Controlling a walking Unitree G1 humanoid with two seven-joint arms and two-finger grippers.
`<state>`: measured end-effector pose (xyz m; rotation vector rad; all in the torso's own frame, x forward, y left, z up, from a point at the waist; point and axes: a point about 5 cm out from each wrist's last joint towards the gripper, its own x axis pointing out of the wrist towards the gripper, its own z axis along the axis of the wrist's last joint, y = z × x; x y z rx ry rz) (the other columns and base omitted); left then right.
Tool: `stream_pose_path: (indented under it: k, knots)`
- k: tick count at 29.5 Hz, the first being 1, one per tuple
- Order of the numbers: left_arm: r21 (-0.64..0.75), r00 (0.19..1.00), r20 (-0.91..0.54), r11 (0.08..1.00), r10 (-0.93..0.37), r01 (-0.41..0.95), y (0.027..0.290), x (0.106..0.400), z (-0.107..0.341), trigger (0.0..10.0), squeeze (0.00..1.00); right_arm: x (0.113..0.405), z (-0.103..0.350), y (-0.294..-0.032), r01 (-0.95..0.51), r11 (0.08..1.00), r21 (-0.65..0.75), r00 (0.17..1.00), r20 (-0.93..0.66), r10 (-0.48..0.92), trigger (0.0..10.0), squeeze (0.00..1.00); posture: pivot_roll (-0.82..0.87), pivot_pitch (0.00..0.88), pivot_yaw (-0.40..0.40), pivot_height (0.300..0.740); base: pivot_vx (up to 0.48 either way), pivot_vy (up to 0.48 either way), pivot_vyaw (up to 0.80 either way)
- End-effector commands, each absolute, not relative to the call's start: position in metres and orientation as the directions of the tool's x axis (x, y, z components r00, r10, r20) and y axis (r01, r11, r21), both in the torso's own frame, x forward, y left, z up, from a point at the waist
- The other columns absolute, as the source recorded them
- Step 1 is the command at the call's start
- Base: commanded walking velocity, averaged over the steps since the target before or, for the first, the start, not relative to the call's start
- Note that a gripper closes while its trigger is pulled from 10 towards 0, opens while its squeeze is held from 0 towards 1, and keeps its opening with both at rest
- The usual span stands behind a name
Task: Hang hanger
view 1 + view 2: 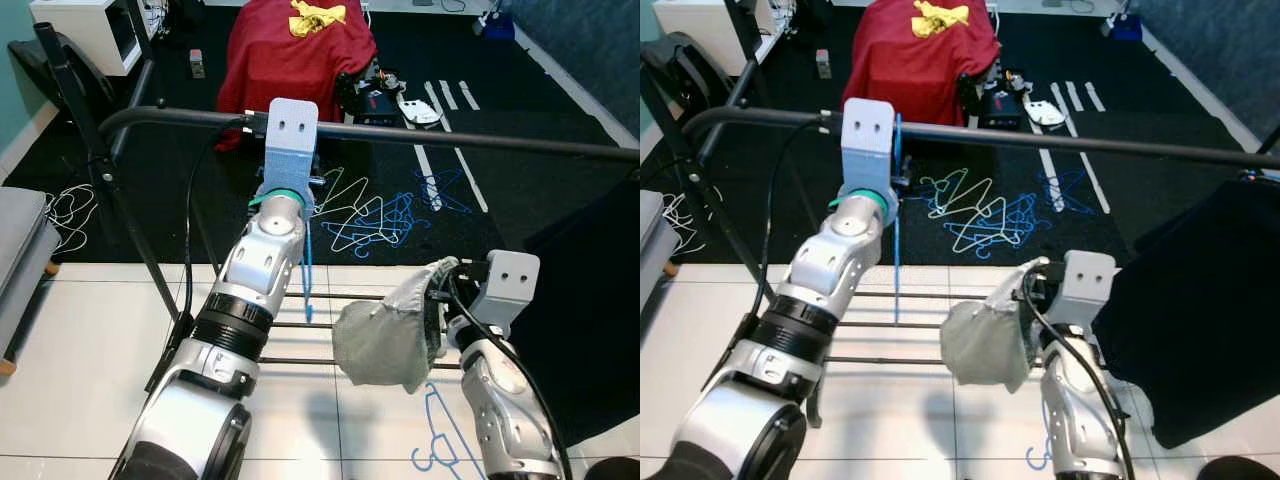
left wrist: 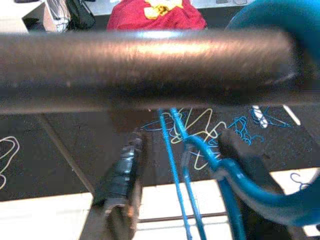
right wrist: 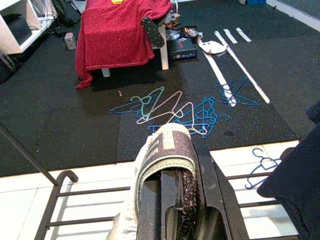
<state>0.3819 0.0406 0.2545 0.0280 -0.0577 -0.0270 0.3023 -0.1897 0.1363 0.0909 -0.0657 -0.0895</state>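
Note:
A black clothes rail (image 1: 450,138) runs across in front of me. My left gripper (image 2: 183,137) is raised just under it, its fingers (image 2: 120,185) spread open. A blue hanger (image 1: 306,270) hangs down between them, its hook (image 2: 270,20) curved over the rail and lying close against one finger. My right gripper (image 3: 182,150) is low at the right, shut on a grey knitted cloth (image 1: 385,340) that droops over the rack's lower bars.
Several coloured hangers (image 1: 375,215) lie piled on the black mat beyond the rail. A red cloth (image 1: 295,50) covers a chair behind. A dark garment (image 1: 590,300) hangs at the rail's right end. Another blue hanger (image 1: 445,430) lies on the white tiles.

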Motion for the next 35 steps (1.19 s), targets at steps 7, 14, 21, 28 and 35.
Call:
stream_pose_path:
  k: [7, 14, 21, 28, 35]
  knots:
    - [0.008, 0.993, 0.095, 0.998, -0.069, 0.069, 0.026, 0.378, 0.262, 0.0, 0.0, 0.3, 0.135, -0.19, 0.091, 0.991, 0.096, 0.994, 0.058, -0.096, 10.0, 0.0, -0.05, 0.103, 0.066, 0.74, 0.0, 0.0, 0.0]
    - [0.011, 0.991, 0.117, 0.998, -0.06, 0.059, 0.027, 0.377, 0.263, 0.0, 0.0, 0.3, 0.135, -0.191, 0.089, 0.991, 0.096, 0.994, 0.058, -0.095, 10.0, 0.0, -0.05, 0.101, 0.063, 0.74, 0.0, 0.0, 0.0]
    - [0.028, 0.986, 0.149, 0.997, -0.071, 0.068, 0.03, 0.374, 0.265, 0.0, 0.0, 0.301, 0.135, -0.191, 0.087, 0.992, 0.094, 0.994, 0.059, -0.093, 10.0, 0.0, -0.05, 0.093, 0.059, 0.74, 0.0, 0.0, 0.0]
    - [0.059, 0.956, 0.191, 0.975, -0.221, 0.213, 0.049, 0.36, 0.263, 0.0, 0.0, 0.303, 0.142, -0.193, 0.086, 0.993, 0.083, 0.992, 0.082, -0.093, 10.0, 0.0, -0.05, 0.087, 0.058, 0.74, 0.0, 0.0, 0.0]
    - [0.206, 0.859, 0.275, 0.899, -0.433, 0.387, 0.09, 0.336, 0.272, 10.0, 0.0, 0.301, 0.152, -0.188, -0.005, 1.0, 0.001, 0.994, 0.112, 0.005, 10.0, 0.0, -0.04, 0.1, 0.046, 0.74, 0.0, 0.0, 0.0]
